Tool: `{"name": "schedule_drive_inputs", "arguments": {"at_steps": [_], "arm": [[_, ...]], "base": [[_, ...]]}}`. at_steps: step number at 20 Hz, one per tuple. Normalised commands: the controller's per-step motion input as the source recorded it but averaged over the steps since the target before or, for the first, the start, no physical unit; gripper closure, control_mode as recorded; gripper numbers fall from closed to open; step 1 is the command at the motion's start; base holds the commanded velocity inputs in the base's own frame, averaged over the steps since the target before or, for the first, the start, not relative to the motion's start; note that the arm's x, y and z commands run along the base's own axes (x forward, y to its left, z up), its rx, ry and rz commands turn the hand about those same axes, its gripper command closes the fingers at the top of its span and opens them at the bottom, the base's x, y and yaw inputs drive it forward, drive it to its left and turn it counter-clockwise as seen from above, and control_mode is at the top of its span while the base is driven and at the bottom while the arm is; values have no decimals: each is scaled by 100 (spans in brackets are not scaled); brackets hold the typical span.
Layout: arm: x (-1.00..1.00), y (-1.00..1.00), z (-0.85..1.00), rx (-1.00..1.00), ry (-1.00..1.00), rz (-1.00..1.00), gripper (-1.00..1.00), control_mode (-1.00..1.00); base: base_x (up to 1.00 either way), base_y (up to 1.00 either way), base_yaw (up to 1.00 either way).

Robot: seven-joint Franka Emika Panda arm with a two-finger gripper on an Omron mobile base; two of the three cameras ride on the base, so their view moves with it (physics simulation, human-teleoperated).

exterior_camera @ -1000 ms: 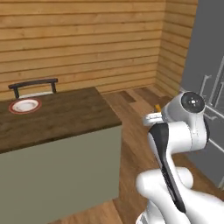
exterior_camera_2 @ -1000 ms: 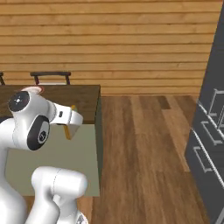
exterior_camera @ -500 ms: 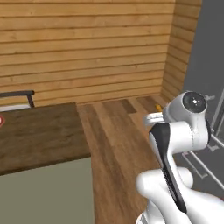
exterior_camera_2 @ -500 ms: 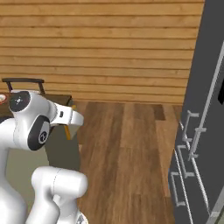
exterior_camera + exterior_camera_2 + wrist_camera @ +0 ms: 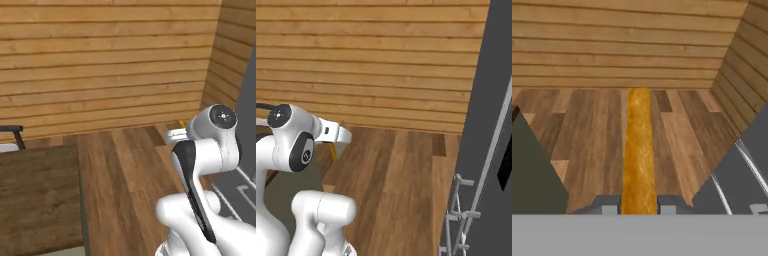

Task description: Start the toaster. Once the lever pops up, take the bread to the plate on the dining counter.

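Note:
My gripper (image 5: 639, 205) is shut on the bread (image 5: 638, 150), which shows edge-on as a golden-brown strip running up between the two finger tips. From the right base view the hand (image 5: 336, 135) is held out at chest height with the bread (image 5: 332, 150) hanging under it. A corner of the dining counter (image 5: 40, 200), dark brown wood on a grey-green base, lies at the lower left. A pale sliver at the left edge (image 5: 6, 147) is the chair's seat. The toaster and its lever are out of view.
A dark chair back (image 5: 12, 129) stands behind the counter. A tall dark grey appliance with pale handles (image 5: 491, 130) stands to the right. Wooden plank walls (image 5: 110, 60) meet in a corner ahead. Open plank floor (image 5: 677, 130) stretches between counter and appliance.
Both base views have swung to the right, so the counter and plate slid off toward the left edge. The arm keeps its pose, with the bread still in the gripper.

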Motion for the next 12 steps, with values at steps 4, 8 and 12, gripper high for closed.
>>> {"name": "schedule_drive_inputs", "arguments": {"at_steps": [4,8,12], "arm": [[0,0,0,0,0,0,100,100],[0,0,0,0,0,0,100,100],[0,0,0,0,0,0,100,100]], "base": [[100,15,-4],[100,3,-7],[100,1,-2]]}}
